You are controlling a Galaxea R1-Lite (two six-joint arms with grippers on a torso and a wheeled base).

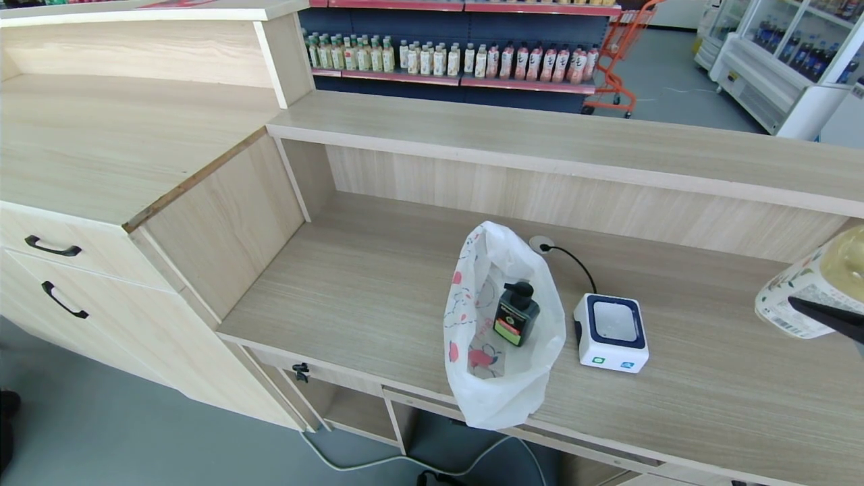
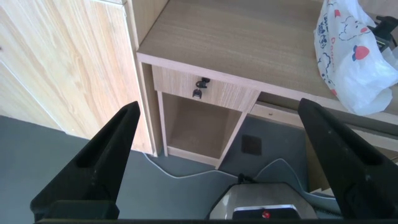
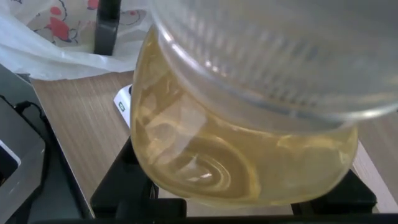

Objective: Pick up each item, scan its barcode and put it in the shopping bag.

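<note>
Clear plastic bottle of pale yellow drink [image 1: 820,290], with a white printed label, sits tilted in the air above the right end of the wooden counter surface [image 1: 378,283]. It is clamped between the dark fingers of the right gripper [image 3: 236,202], and in the right wrist view its ribbed cap sits close to the camera. Well apart from it, toward the middle of the surface, lies a white box-shaped scanner with a dark blue frame [image 1: 611,332]. A black cable [image 1: 574,260] runs from the scanner to a round grommet [image 1: 541,244] near the back wall. Just beside the scanner, at the front edge, stands a white plastic shopping bag with red cartoon print [image 1: 533,378], its mouth open. Inside it is a black pump bottle with a green and red label [image 1: 516,314]. The left gripper [image 2: 217,162] hangs out past the front edge over the grey floor with its fingers spread wide and nothing between them, near a small drawer with a black lock [image 2: 200,87]. Behind the counter are store shelves lined with drink bottles [image 1: 459,59] and an orange cart [image 1: 617,61].
</note>
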